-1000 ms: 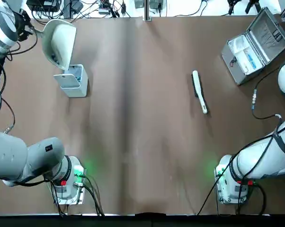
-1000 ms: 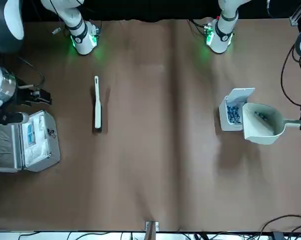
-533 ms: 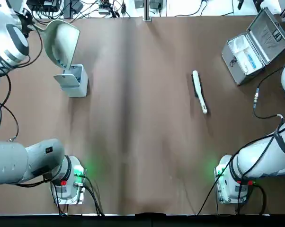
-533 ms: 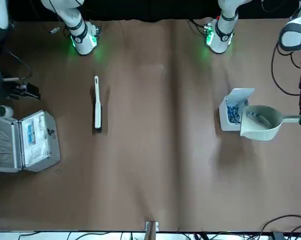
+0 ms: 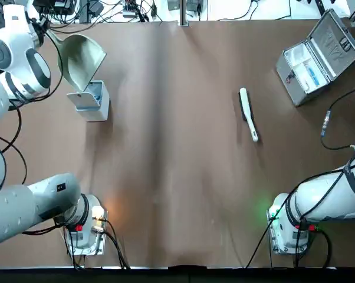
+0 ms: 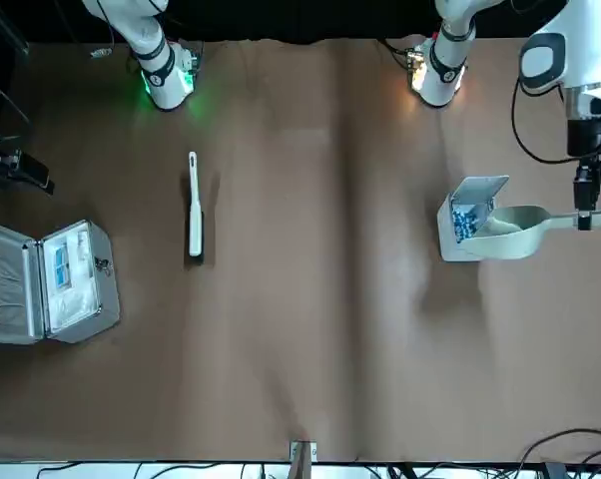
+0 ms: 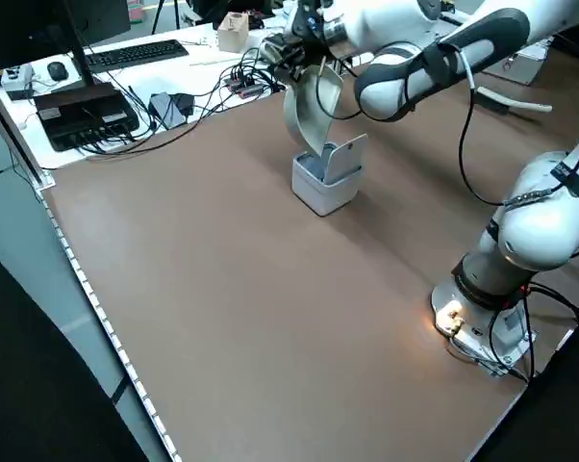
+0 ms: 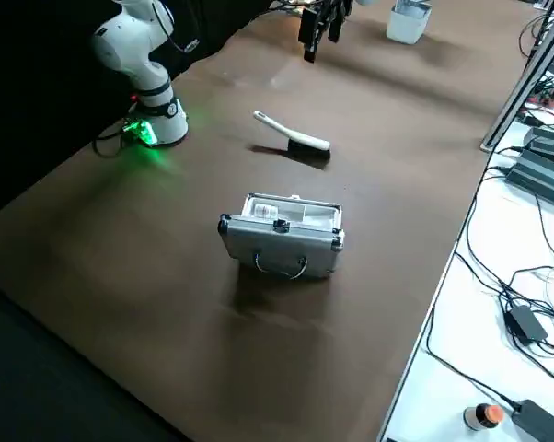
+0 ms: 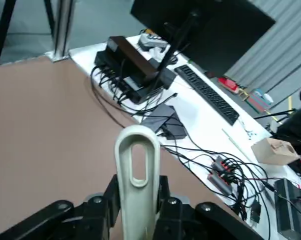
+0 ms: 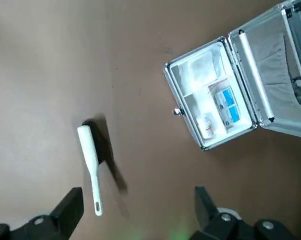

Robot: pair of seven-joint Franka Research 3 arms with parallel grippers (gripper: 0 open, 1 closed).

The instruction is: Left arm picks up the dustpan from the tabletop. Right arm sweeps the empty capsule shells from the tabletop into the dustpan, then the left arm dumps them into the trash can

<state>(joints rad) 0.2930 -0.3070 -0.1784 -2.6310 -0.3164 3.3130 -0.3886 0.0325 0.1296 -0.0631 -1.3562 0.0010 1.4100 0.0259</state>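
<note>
My left gripper (image 6: 583, 211) is shut on the thin handle (image 9: 136, 172) of the cream dustpan (image 5: 83, 58). It holds the pan in the air, tipped steeply, with its lip over the open trash can (image 5: 90, 101) at the table's far left. In the front view the dustpan (image 6: 507, 232) shows almost edge-on against the trash can (image 6: 462, 228). Blue capsule shells (image 6: 467, 222) lie inside the bin. My right gripper (image 10: 138, 212) hangs open high above the table's right side, holding nothing.
A white brush (image 5: 248, 113) lies right of the middle of the tabletop (image 5: 177, 177). An open silver case (image 5: 319, 53) stands at the far right corner. Cables, a keyboard and boxes lie beyond the far edge. The two arm bases stand at the near edge.
My left arm has tipped the dustpan steeper over the trash can, and the shells seen in the pan earlier no longer show there. My right gripper drew back toward the table's right edge.
</note>
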